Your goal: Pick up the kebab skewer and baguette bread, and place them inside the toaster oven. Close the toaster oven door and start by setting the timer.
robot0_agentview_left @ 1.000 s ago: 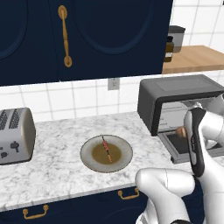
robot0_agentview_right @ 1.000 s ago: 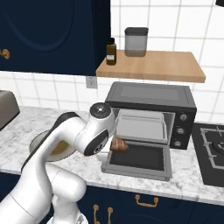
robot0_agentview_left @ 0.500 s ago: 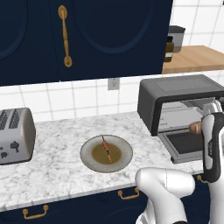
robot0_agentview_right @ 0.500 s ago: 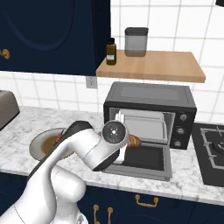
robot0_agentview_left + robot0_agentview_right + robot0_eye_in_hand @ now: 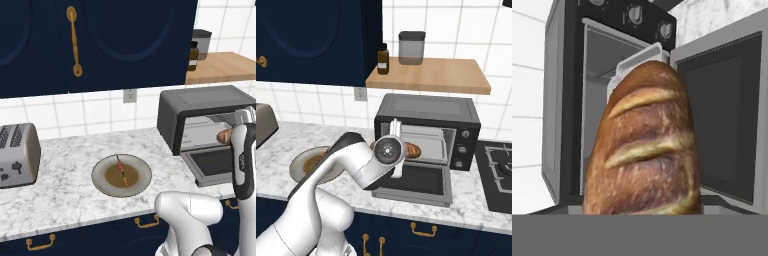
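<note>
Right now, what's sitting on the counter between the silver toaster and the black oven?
A round plate with the kebab skewer lying on it, as the left base view shows. Otherwise the marble between the silver toaster and the toaster oven is bare.

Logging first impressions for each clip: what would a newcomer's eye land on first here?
The baguette fills the hand view, carried at the mouth of the toaster oven, whose door hangs open over the counter. Next, the kebab skewer lying alone on a round plate left of the oven, and the silver toaster at the far left.
</note>
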